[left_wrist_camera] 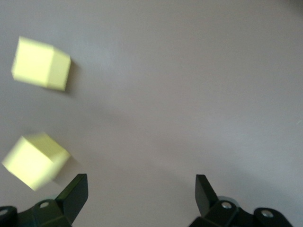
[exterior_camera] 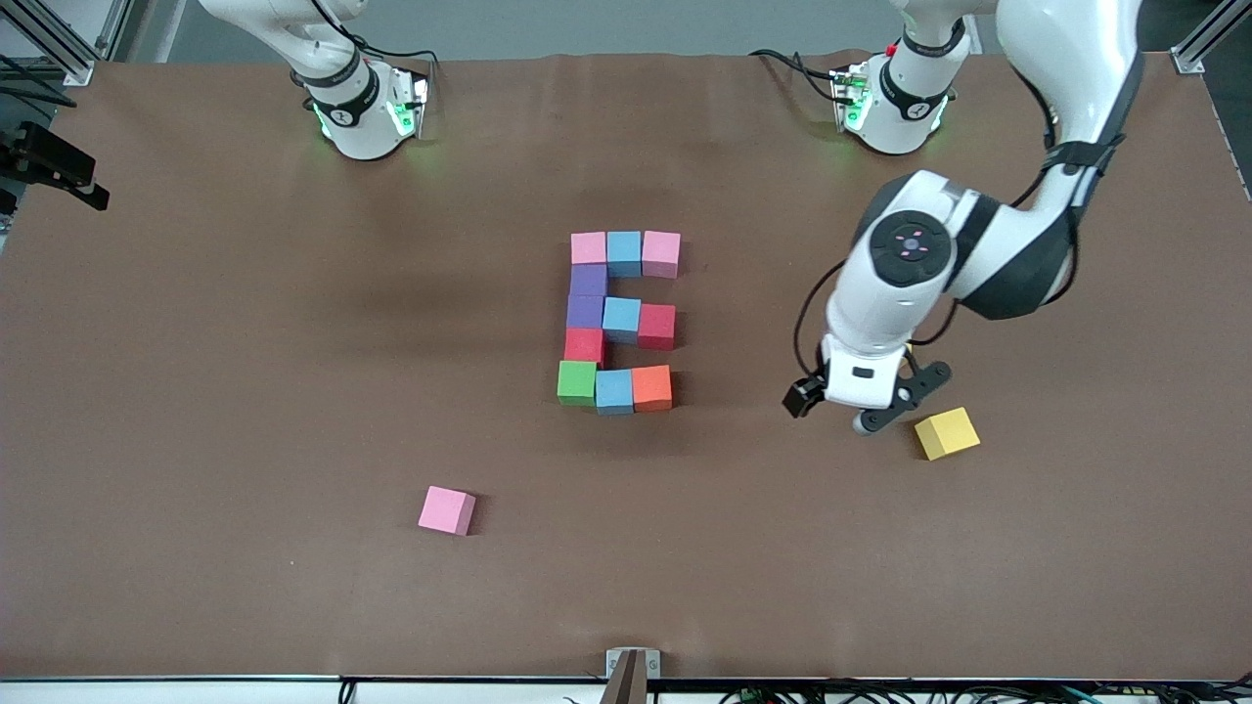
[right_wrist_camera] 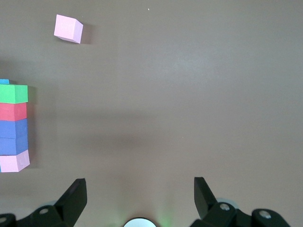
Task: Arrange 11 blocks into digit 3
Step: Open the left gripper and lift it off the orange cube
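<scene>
At the middle of the table point(exterior_camera: 245, 391) you are seeing the digit 3 point(exterior_camera: 618, 321) lying flat, eleven blocks joined and reading like an E. Its bar farthest from the front camera is running pink, light blue, pink; the spine is stepping down through two purple blocks point(exterior_camera: 587, 296) and a red one; the middle bar is adding a light blue and a red block point(exterior_camera: 656, 326); the nearest bar is showing green point(exterior_camera: 577, 382), light blue and orange point(exterior_camera: 651, 387).

Measured from that figure, a loose pink block point(exterior_camera: 448, 510) is sitting nearer the front camera and toward the right arm's end, well apart from it. A yellow cube point(exterior_camera: 947, 433) is resting toward the left arm's end.

Your left hand point(exterior_camera: 831, 409) is hovering over bare table between the figure and that yellow cube, fingers spread wide and holding nothing; its wrist view is showing a second yellow cube point(left_wrist_camera: 33, 160) close by. Your right hand point(right_wrist_camera: 139, 198) is waiting by its base, also spread wide and empty, with the figure's spine at the edge of its wrist view.
</scene>
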Controlling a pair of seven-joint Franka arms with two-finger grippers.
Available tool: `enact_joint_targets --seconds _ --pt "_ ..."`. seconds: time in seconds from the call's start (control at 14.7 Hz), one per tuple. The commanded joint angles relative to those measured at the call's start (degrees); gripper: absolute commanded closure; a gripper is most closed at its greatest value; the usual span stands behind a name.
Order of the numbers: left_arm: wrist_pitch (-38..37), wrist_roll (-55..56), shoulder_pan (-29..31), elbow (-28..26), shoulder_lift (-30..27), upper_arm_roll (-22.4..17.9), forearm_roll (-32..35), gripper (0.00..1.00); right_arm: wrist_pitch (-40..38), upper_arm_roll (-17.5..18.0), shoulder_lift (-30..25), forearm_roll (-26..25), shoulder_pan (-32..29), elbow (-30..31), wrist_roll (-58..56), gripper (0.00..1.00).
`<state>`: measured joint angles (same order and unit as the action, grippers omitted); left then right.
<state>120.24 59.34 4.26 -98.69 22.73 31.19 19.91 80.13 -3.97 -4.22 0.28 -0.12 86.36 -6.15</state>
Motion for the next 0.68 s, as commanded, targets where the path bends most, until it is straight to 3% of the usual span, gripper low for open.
enact_joint_targets --seconds 0.0,0.27,0.47,0.61 --pt "0.26 -14.39 4.87 -4.93 -4.79 0.89 -1.18 0.0 0.29 0.2 -0.61 -0.81 0.29 0.83 0.7 0.0" --pt "0.17 -28.02 13.21 -5.46 -6.81 2.56 -1.45 0.0 0.29 0.2 -0.61 -0.81 0.29 0.83 0.7 0.0" --pt "-0.01 -38.39 19.11 -4.32 -9.62 4.32 -6.45 0.0 0.29 0.11 -0.7 -0.81 0.38 0.92 0.7 0.0" --pt "-3.94 -42.36 21.83 -3.27 -11.12 4.32 -6.9 0.0 0.29 0.11 -0.7 -0.81 0.38 1.18 0.7 0.0"
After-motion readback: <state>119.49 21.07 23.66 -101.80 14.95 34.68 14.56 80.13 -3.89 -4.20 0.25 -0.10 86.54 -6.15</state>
